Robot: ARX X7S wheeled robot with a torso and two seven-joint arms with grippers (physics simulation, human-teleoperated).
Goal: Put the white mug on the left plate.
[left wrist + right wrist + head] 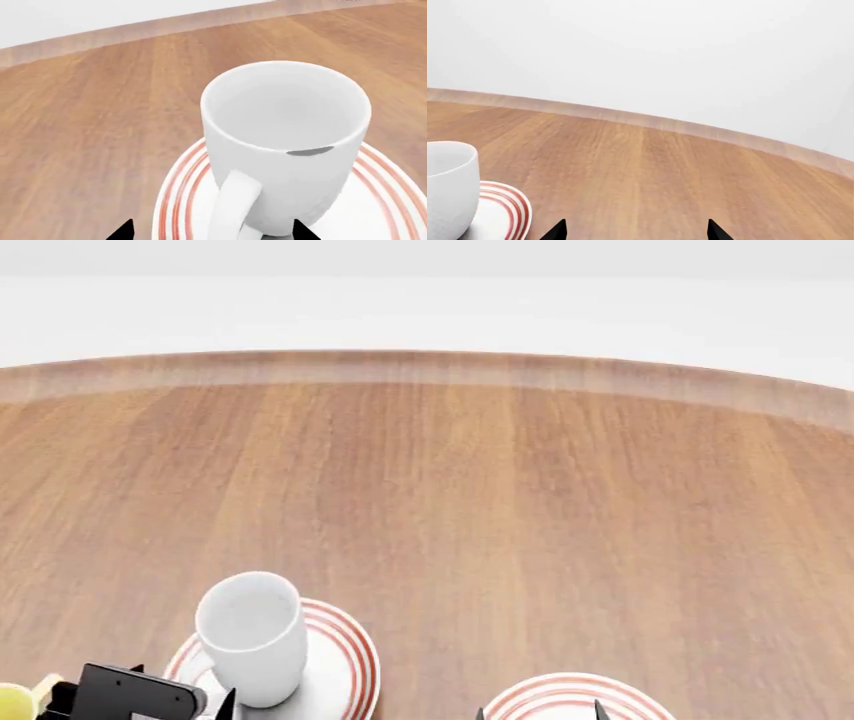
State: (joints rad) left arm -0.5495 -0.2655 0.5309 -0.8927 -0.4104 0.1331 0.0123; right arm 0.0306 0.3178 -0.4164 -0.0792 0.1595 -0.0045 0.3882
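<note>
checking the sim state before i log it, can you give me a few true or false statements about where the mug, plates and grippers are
1. The white mug stands upright on the left plate. True.
2. The mug holds dark liquid. False: its inside is white and empty.
3. The left gripper is clamped on the handle. False: its fingertips stand apart on either side of the mug.
4. A second ringed plate lies to the right. True.
5. The right gripper holds a plate. False: it is open, at the right plate.

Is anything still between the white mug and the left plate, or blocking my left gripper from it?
Nothing visible. The white mug already stands upright on the left plate, and the left gripper has its fingers spread either side of the handle with nothing between.
</note>
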